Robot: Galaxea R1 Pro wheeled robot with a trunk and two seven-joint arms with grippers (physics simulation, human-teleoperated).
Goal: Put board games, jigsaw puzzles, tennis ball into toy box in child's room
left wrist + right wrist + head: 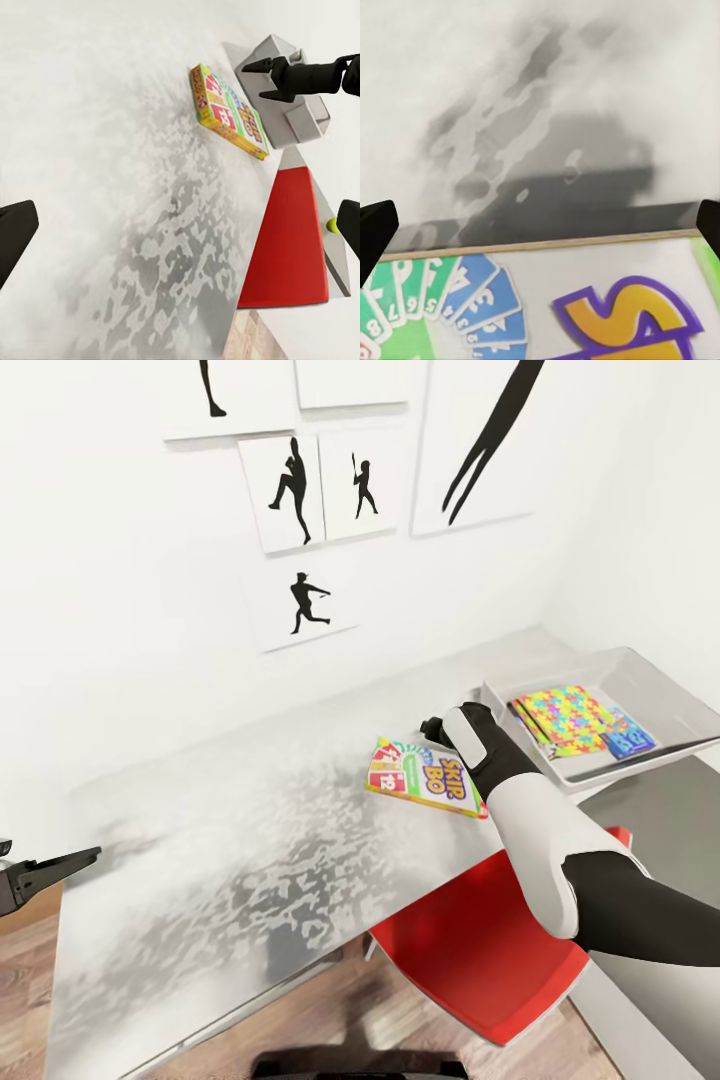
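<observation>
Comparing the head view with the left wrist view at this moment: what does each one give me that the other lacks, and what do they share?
Head view adds: the silhouette pictures on the wall, and a jigsaw puzzle lying inside the toy box.

Left wrist view adds: the tennis ball beyond the red chair, and a side look at the right pincer, open and apart from the Skip-Bo box.

Shared: the Skip-Bo box, the toy box, the red chair and the white table.
</observation>
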